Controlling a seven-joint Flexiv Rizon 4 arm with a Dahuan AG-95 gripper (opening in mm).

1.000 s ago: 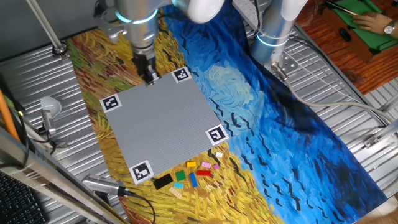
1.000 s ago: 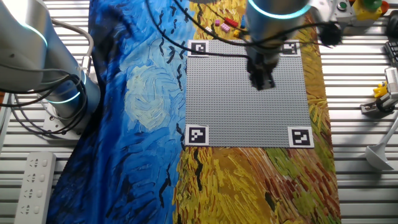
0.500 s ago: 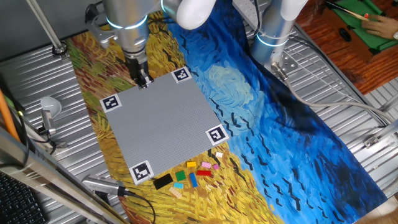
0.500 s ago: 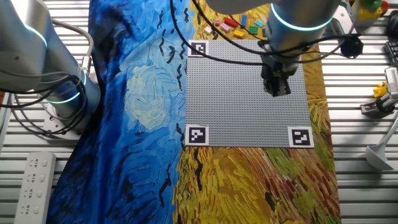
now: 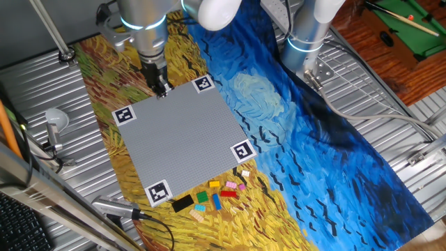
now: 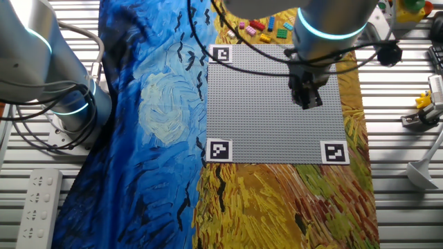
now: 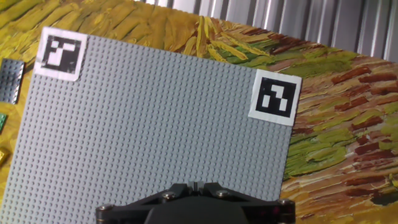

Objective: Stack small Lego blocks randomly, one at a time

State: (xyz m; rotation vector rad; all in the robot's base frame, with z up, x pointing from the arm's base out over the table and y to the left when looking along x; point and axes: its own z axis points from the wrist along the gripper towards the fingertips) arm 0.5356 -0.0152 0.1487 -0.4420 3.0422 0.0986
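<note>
The small Lego blocks (image 5: 217, 195) lie loose on the yellow cloth just off the grey baseplate's (image 5: 182, 139) near edge, with the flat black one (image 5: 182, 203) at their left. In the other fixed view the blocks (image 6: 266, 29) sit beyond the plate's far edge. My gripper (image 5: 162, 90) hangs over the opposite edge of the plate, far from the blocks; it also shows in the other fixed view (image 6: 306, 102). In the hand view the gripper (image 7: 194, 184) is shut with nothing between the fingers. The black block (image 7: 11, 81) shows at that view's left edge.
Black-and-white marker tags (image 5: 242, 150) mark the baseplate's corners. A second arm's base (image 5: 304, 42) stands on the blue cloth at the back. A metal tool (image 5: 56, 122) lies at the left, a white power strip on the ribbed table.
The arm moved along the baseplate's far edge toward the tag corner farther from the second arm, then nearly stopped. The gripper stayed shut and empty. The blocks have not moved.
</note>
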